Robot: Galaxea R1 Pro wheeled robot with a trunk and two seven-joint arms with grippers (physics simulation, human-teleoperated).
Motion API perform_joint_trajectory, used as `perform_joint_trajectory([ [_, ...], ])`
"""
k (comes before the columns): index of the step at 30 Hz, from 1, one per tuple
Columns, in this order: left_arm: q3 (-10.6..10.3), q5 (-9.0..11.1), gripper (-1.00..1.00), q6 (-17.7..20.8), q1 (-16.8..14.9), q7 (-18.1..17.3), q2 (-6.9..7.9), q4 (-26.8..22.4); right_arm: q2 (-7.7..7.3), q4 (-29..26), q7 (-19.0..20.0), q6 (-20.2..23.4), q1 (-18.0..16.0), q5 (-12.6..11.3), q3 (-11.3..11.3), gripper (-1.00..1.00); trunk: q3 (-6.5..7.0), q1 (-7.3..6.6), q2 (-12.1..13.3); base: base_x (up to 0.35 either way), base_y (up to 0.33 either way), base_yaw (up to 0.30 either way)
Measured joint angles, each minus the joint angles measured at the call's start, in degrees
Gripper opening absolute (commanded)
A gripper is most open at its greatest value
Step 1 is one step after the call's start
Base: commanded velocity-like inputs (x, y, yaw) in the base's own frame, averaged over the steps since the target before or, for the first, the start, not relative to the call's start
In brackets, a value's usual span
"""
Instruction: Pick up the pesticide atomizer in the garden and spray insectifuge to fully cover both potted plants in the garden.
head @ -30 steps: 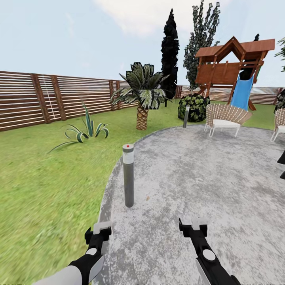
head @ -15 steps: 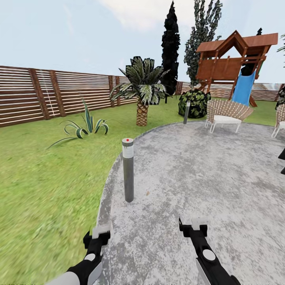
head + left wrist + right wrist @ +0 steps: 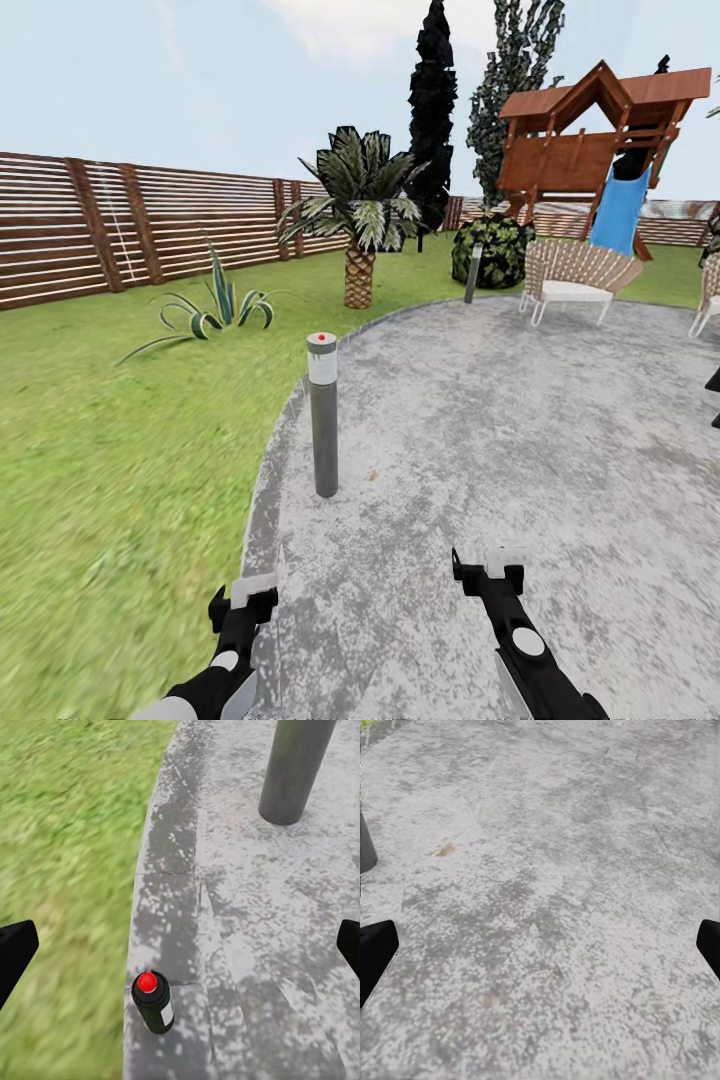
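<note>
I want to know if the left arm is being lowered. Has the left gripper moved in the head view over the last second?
Yes. The left gripper has sunk toward the picture's lower edge, while the right gripper kept its place in the frame. The bollard lamp shifted only slightly, from camera motion.

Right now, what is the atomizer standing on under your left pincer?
The pesticide atomizer stands upright on the grey stone patio, near its edge beside the lawn. Its base hides the stone directly beneath.

Both arms: black forearm links, each with a round white disc on top, white/grey shell toward the upper arm. Left claw [image 3: 243,597] and right claw [image 3: 489,567] are black with white blocks at the tips. Wrist views: black finger ends [image 3: 15,952] at frame sides.
</note>
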Motion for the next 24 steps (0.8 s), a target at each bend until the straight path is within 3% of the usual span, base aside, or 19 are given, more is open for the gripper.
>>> perform_joint_trajectory([
  [8, 0.12, 0.0, 1.0, -0.07, 0.01, -0.02, -0.17, 0.0, 0.04, -4.49, -0.04, 2.52, 0.0, -0.03, 0.01, 1.0, -2.06, 1.76, -3.21, 0.0, 0.0, 0.0],
  [24, 0.14, 0.0, 1.0, -0.18, 0.01, -0.03, -0.03, 0.0, 0.1, -4.2, -0.02, 3.0, 0.0, 0.28, 0.24, 1.0, -5.1, 4.89, -8.86, 0.0, 0.0, 0.0],
])
